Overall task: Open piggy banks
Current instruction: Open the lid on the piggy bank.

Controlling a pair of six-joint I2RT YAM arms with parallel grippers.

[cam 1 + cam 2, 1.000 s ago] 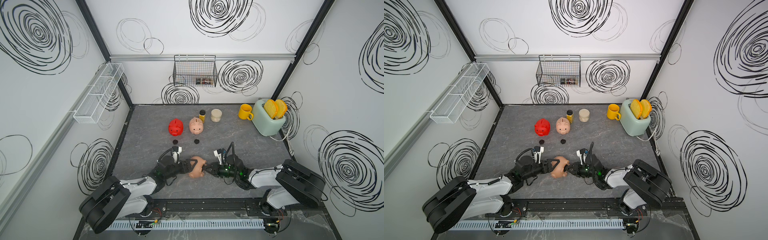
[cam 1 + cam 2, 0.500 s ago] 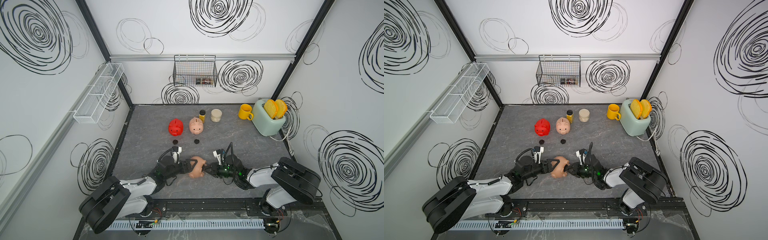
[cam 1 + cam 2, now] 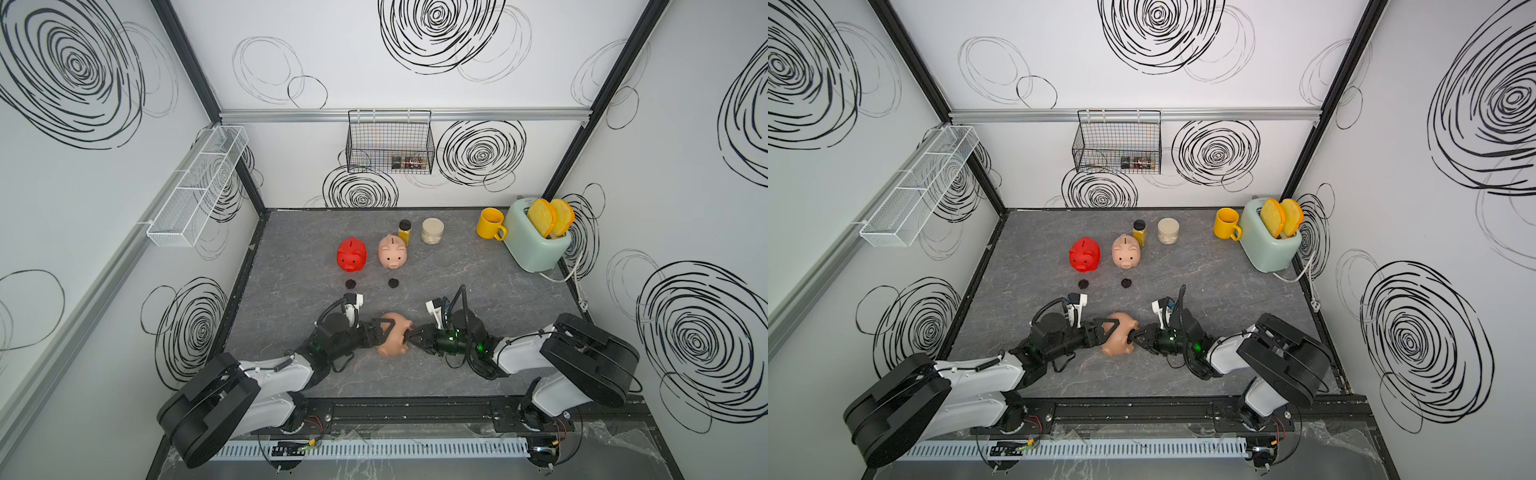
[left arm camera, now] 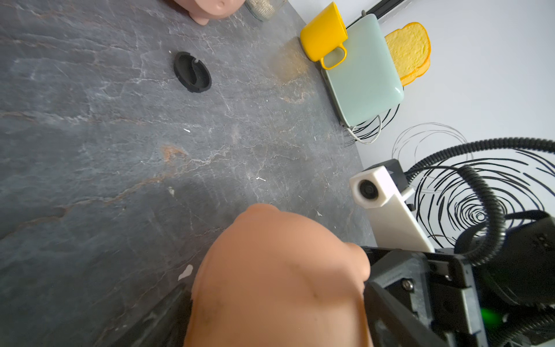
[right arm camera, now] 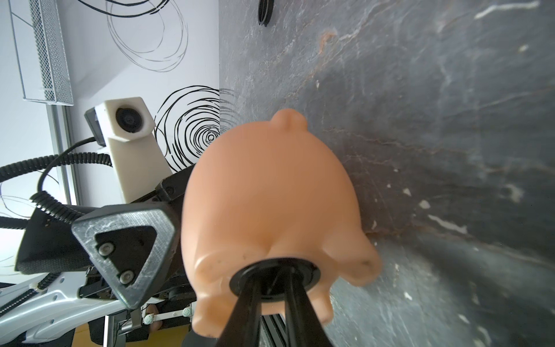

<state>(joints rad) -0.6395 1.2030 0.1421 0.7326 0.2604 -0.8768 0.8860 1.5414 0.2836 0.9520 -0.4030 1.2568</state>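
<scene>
The peach pig [image 3: 392, 340] lies on its side near the front of the table [image 3: 478, 291], between the two arms. The left jaws are closed on its body and hold it in place. The right jaws are almost closed. Their tips are pushed into the black plug [image 5: 241, 275] in the pig's belly, and they seem to pinch it. The plug is still in its hole, so this pig is not open yet.

Farther back, the red pig [image 3: 351, 254] and the pink pig [image 3: 392, 251] stand side by side. One loose plug [image 3: 351, 284] lies in front of the red pig and a second loose plug [image 3: 393, 283] in front of the pink one. I think those two pigs are already open, so the peach pig is the last.

Very little is different from a second ago. The pig is in the same spot and both jaws hold as before. Only the thick back part of the right arm [image 3: 590, 357] has swung a little toward the middle. I think it is turning or tugging the plug.
</scene>
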